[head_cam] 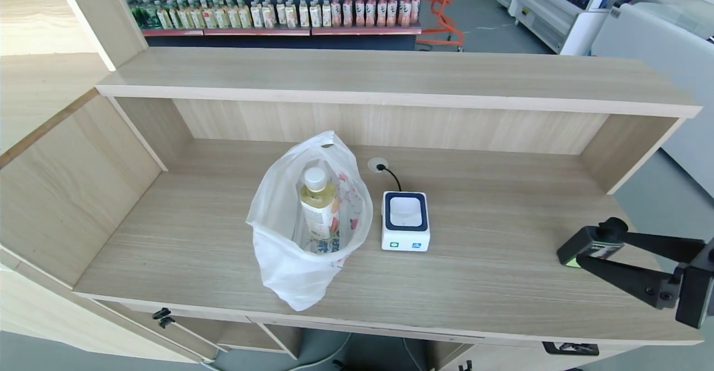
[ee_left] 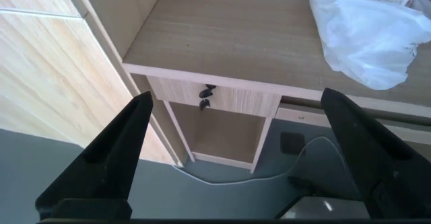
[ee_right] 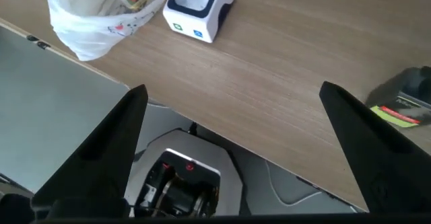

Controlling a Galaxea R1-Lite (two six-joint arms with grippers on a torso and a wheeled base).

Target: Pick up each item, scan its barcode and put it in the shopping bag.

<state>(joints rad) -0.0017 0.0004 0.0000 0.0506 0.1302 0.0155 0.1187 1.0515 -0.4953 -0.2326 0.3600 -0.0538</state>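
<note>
Two fingers of the right gripper (ee_right: 234, 88) stand wide apart with nothing between them, over the front edge of the counter (head_cam: 502, 282). It is likely poised for the dark bottle standing just outside one finger, seemingly the one item not yet bagged. The left gripper (ee_left: 237, 96) hangs splayed and empty too, raised before the counter front, out of the way. Farther off, the scanner (head_cam: 405, 220) sits beside the shopping bag (head_cam: 290, 265), which holds a bottle (head_cam: 318, 198) upright — nothing stands between the dark bottle and scanner.
</note>
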